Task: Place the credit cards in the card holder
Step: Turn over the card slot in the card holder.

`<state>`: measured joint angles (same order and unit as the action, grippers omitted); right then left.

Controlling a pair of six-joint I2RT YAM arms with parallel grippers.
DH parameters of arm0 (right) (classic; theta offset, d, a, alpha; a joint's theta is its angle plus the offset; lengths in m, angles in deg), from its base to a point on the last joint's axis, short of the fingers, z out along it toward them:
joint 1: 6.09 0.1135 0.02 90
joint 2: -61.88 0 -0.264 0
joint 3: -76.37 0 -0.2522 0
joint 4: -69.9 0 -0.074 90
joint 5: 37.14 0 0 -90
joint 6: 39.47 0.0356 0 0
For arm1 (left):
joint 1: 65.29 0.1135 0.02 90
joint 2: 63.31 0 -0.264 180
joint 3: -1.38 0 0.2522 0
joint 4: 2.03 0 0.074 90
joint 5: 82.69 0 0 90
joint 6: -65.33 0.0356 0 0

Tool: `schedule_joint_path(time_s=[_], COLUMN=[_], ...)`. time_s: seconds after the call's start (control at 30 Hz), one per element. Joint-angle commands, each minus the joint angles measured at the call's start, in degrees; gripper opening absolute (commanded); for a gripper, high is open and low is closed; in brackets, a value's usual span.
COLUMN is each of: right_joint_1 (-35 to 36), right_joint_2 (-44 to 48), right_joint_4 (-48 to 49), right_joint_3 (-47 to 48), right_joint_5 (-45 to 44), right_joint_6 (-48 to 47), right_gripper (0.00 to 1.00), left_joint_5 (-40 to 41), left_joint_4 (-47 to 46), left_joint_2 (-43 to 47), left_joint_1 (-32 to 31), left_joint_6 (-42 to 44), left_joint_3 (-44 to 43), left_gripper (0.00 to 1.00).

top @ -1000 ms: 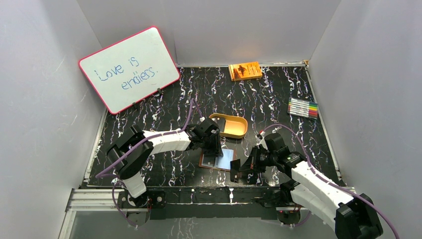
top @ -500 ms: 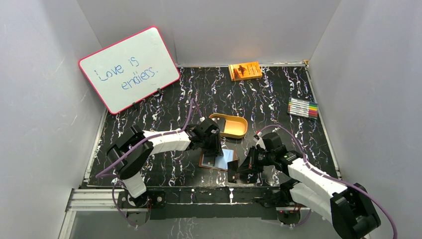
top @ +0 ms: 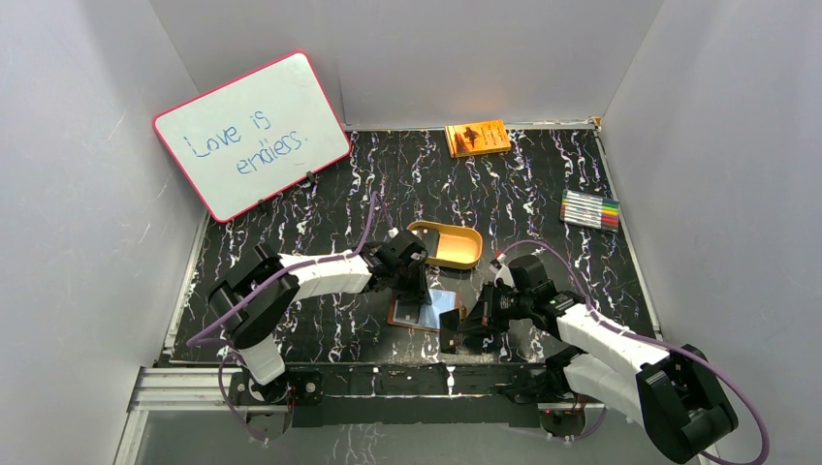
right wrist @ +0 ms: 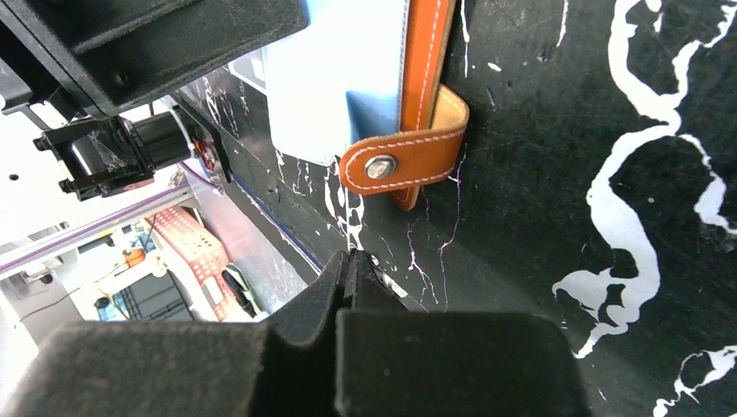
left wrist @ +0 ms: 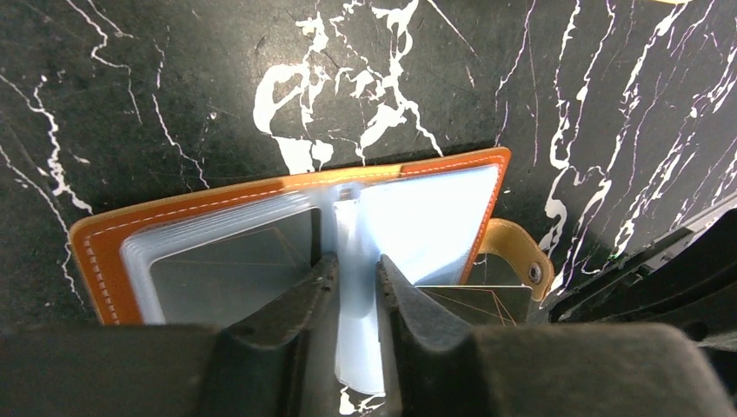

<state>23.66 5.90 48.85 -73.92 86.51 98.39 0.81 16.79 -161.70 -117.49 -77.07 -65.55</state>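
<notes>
The brown leather card holder (left wrist: 100, 252) lies open near the table's front edge, its clear sleeves (left wrist: 226, 269) facing up. My left gripper (left wrist: 356, 261) stands over its spine, the jaws narrowed onto one pale bluish sleeve leaf that stands upright between them. My right gripper (right wrist: 352, 256) is shut on a thin dark credit card (left wrist: 474, 304), held edge-on just off the holder's right side, beside the snap strap (right wrist: 395, 161). From above, the left gripper (top: 419, 295) covers part of the holder (top: 441, 312), and the right gripper (top: 465, 329) with its card (top: 453, 339) sits at the holder's near right corner.
A tan oval tray (top: 448, 244) lies just behind the holder. An orange book (top: 477, 138) sits at the back, a marker set (top: 589, 209) at the right, and a whiteboard (top: 250, 134) leans at the back left. The table's front edge runs close under the right gripper.
My right gripper has carried the dark card left, closer to the holder's right edge. The left gripper stays over the holder, its jaws slightly narrower.
</notes>
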Motion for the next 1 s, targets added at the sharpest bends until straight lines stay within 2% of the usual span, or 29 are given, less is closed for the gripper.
schedule_joint_path(time_s=[0.0,0.1,0.17,0.5,0.7,0.97], right_joint_1=[0.3,0.3,0.3,0.3,0.3,0.3], right_joint_2=[0.4,1.4,2.6,3.8,-1.4,-2.8], right_joint_4=[1.7,0.0,-2.3,-0.6,-1.4,0.5], right_joint_3=[1.2,1.8,2.4,2.2,4.7,3.2], right_joint_5=[1.1,0.6,-0.3,0.4,0.7,-0.9], right_joint_6=[-0.5,-1.0,-1.4,-0.6,-2.4,-1.1], right_gripper=[0.0,0.0,0.0,0.0,0.0,0.0], left_joint_5=[2.6,3.2,3.5,2.8,2.2,1.8], left_joint_4=[4.6,5.1,5.3,4.2,3.8,3.7], left_joint_2=[-2.7,-2.3,-2.1,-1.9,-1.4,-0.6], left_joint_1=[-0.2,-0.2,-0.2,0.2,0.5,0.7], left_joint_6=[0.8,0.8,0.8,-0.2,-0.4,-0.6], left_joint_3=[1.5,1.4,1.4,2.5,2.6,2.5], left_gripper=[0.14,0.03,0.0,0.0,0.0,0.0])
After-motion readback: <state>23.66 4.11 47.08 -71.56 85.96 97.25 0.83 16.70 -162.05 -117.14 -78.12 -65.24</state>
